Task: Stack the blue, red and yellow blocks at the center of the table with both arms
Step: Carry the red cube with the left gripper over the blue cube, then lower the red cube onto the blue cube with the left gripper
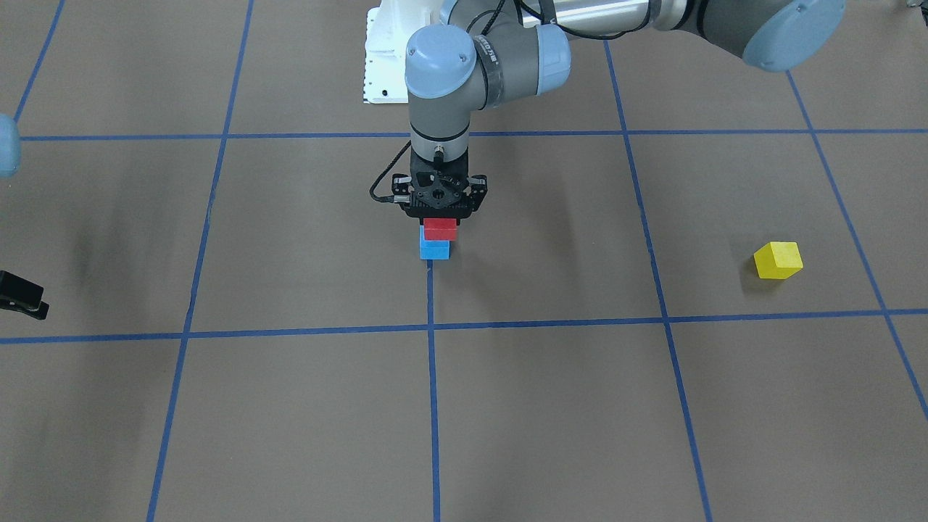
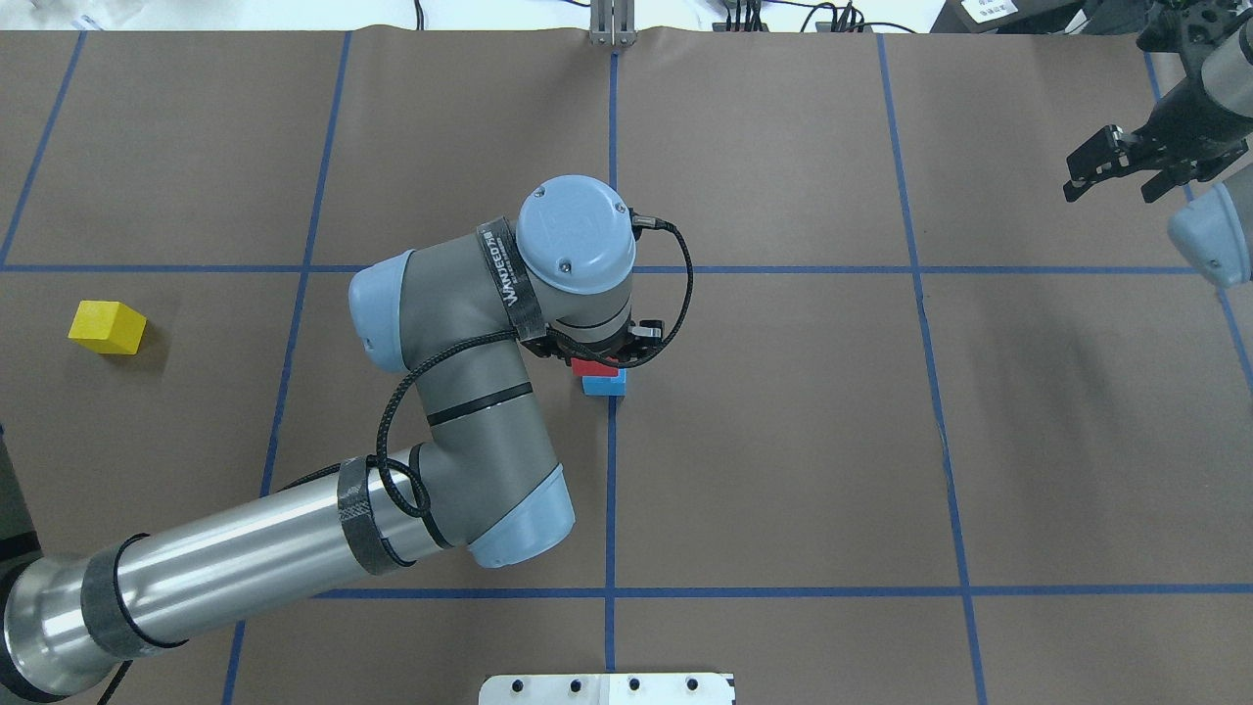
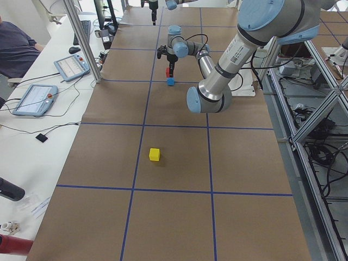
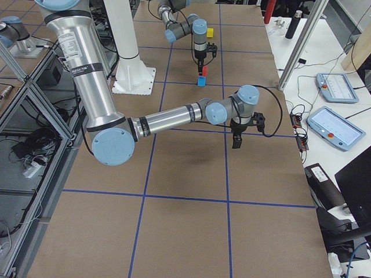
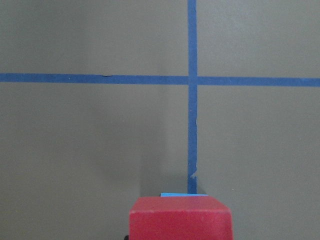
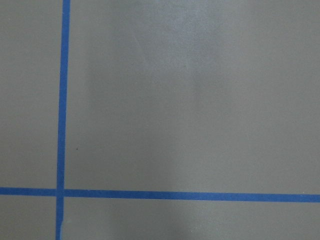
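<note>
1. Stacking is part done: red block [image 1: 440, 230] is held above blue block [image 1: 434, 251] at table [image 1: 544, 406] centre, left tool [image 1: 440, 221] clenched on it.
2. You have yet to add the yellow block [image 1: 778, 260]; right tool [image 2: 1116, 181] is released.

A long white desk [image 3: 32, 125] bears two handheld touchscreen pendants [image 3: 33, 99] with trailing cables, slim aluminium posts [image 3: 81, 39] rise at its edge, a person in a dark top [image 3: 16, 46] sits there, and opposite, an open aluminium frame [image 3: 325, 109] stands over loose black cables [image 3: 326, 179] on the grey floor [image 3: 331, 223].
</note>
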`<state>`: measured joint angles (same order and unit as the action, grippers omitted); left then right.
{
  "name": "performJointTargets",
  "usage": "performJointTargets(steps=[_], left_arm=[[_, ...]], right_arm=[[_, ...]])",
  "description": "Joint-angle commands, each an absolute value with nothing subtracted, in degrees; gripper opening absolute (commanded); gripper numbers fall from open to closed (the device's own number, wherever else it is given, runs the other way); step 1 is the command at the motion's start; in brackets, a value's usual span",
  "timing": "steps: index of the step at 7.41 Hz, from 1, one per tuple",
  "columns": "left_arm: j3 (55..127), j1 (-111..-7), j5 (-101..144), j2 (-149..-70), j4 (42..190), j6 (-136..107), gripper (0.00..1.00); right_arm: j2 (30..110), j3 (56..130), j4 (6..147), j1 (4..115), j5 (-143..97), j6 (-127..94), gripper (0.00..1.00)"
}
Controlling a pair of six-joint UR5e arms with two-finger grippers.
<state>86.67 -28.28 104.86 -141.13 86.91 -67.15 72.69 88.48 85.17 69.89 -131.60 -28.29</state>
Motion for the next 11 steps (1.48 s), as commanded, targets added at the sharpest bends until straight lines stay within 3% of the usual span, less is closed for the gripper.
performJointTargets(steps=[1,11], left_arm=[[86.0,-27.8,104.9,-141.4,86.9,-66.9,0.0],[84.1,-28.3,104.9,-141.2,90.6,-66.8,0.0]], right_arm=[[73.2,88.5,85.1,70.0,-131.6,-28.1,1.0],[73.0,88.7,85.2,70.0,-131.7,-28.2,1.0]])
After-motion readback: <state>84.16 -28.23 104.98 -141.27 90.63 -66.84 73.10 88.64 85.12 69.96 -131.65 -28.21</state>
